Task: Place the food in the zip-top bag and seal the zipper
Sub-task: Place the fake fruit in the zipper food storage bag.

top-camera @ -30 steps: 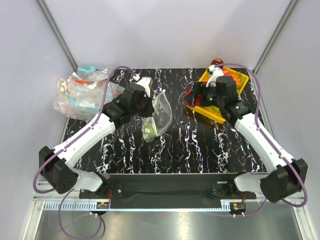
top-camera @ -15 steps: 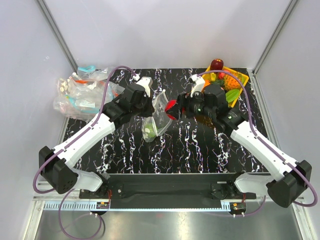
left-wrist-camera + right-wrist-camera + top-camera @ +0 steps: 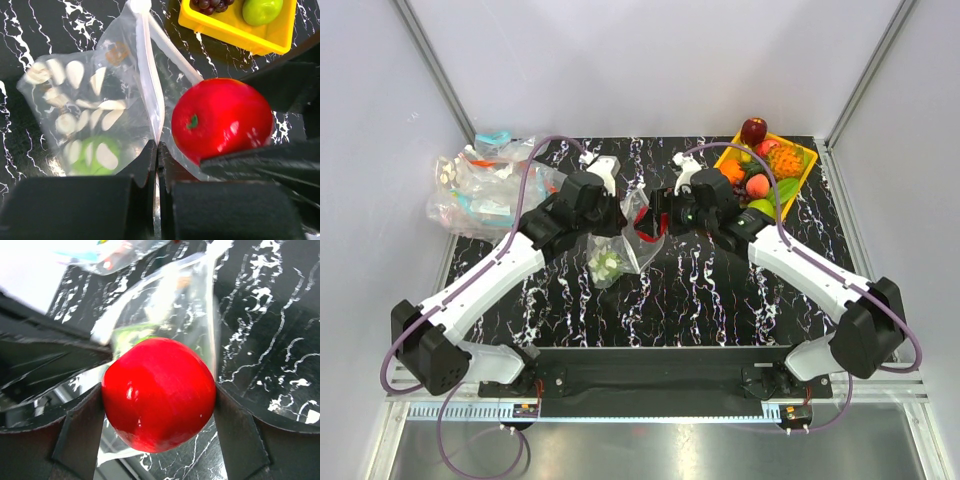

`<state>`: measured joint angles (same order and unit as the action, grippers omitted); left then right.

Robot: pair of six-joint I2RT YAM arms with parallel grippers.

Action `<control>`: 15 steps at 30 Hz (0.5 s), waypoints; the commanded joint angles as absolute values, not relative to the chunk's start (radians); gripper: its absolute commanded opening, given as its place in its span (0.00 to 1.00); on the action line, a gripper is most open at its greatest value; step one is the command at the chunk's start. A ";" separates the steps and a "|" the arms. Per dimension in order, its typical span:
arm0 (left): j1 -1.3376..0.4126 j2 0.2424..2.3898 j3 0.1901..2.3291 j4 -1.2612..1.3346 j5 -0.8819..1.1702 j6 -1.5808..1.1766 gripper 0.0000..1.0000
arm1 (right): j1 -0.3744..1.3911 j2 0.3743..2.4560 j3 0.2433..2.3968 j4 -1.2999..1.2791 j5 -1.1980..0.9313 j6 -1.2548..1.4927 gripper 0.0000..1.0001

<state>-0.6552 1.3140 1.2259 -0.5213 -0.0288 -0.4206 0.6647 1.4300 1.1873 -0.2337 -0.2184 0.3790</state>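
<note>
Two grips: left fingers point(image 3: 146, 172) tight on zip-top bag point(image 3: 102, 95), right fingers point(image 3: 82, 427) around red fruit point(image 3: 159, 392), bagged green fruit point(image 3: 92, 156) blurry

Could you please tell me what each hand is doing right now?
Left hand: closed, pinching the zip-top bag at its edge.
Right hand: holding the red fruit.

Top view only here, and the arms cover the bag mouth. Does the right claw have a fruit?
Observer: Yes, the right claw grips a red fruit between its fingers.
Operator: Is the bag held?
Observer: The left claw is shut on the bag at its edge.
Operator: Mouth open?
Observer: The zipper strips are spread apart, and the red fruit is right beside them.
</note>
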 commanded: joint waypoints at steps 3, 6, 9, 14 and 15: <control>-0.635 1.264 1.193 -0.440 0.000 -0.439 0.00 | 0.686 1.436 1.239 -0.201 -0.146 0.393 0.92; -0.624 1.262 1.186 -0.434 0.035 -0.442 0.00 | 0.690 1.431 1.244 -0.206 -0.150 0.391 0.97; -0.623 1.264 1.184 -0.428 0.052 -0.443 0.00 | 0.692 1.433 1.256 -0.216 -0.164 0.388 0.86; -0.611 1.255 1.190 -0.431 0.061 -0.443 0.00 | 0.693 1.425 1.252 -0.235 -0.143 0.396 0.86; -0.609 1.250 1.190 -0.431 0.064 -0.443 0.00 | 0.693 1.421 1.246 -0.241 -0.121 0.399 0.86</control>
